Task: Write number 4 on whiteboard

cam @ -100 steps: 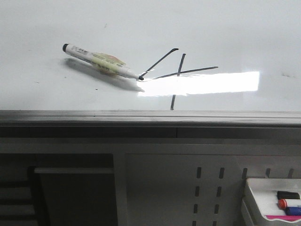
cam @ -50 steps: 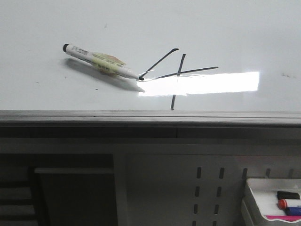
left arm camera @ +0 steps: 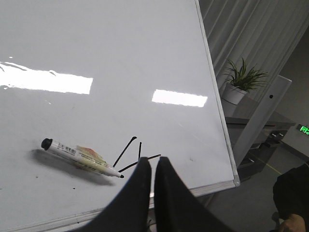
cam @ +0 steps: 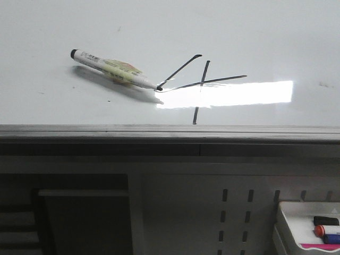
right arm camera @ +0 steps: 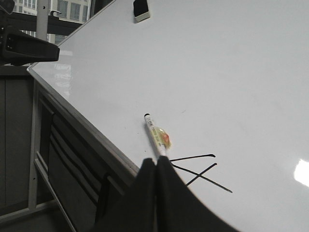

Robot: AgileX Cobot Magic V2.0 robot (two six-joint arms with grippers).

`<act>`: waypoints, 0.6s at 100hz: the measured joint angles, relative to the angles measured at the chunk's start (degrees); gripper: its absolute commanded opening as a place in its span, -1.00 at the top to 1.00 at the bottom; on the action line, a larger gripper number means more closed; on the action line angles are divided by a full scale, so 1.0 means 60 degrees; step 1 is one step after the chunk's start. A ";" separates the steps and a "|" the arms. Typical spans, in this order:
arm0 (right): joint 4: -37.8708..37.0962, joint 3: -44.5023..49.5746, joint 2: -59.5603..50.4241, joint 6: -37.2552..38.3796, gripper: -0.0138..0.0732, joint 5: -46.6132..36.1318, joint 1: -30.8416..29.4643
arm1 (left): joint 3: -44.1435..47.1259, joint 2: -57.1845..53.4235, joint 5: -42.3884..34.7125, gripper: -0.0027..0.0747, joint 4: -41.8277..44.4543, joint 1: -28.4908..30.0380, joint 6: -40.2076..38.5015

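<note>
The whiteboard point(cam: 239, 32) lies flat with the number 4 point(cam: 202, 82) drawn on it in thin black strokes near its front edge. A white marker point(cam: 114, 69), uncapped, rests on the board with its tip touching the slanted stroke's lower end. Neither gripper shows in the front view. In the left wrist view my left gripper point(left arm camera: 152, 161) hangs above the board's front edge, shut and empty, near the number 4 point(left arm camera: 139, 150) and marker point(left arm camera: 79, 157). My right gripper point(right arm camera: 156, 160) is shut and empty, just short of the marker point(right arm camera: 157, 135) and the number 4 point(right arm camera: 199, 177).
A grey metal edge strip point(cam: 170, 130) runs along the board's front. Below at the right sits a small white tray point(cam: 281, 212) holding markers point(cam: 325, 229). An eraser point(right arm camera: 141, 9) lies at the board's far end. A potted plant point(left arm camera: 239, 79) stands beyond the board's side.
</note>
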 measured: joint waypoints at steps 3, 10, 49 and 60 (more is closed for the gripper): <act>0.0000 0.0000 0.0000 0.0000 0.83 0.0000 0.0000 | 0.0000 0.0000 0.0000 0.98 0.0000 0.0000 0.0000; 0.0000 0.0000 0.0000 0.0000 0.83 0.0000 0.0000 | 0.0000 0.0000 0.0000 0.98 0.0000 0.0000 0.0000; 0.0000 0.0000 0.0000 0.0000 0.83 0.0000 0.0000 | 0.0061 -0.0069 -0.0165 0.98 0.0294 0.0039 0.0000; 0.0000 0.0000 0.0000 0.0000 0.83 0.0000 0.0000 | 0.0282 -0.0366 -0.0295 0.98 0.1787 0.0604 0.0000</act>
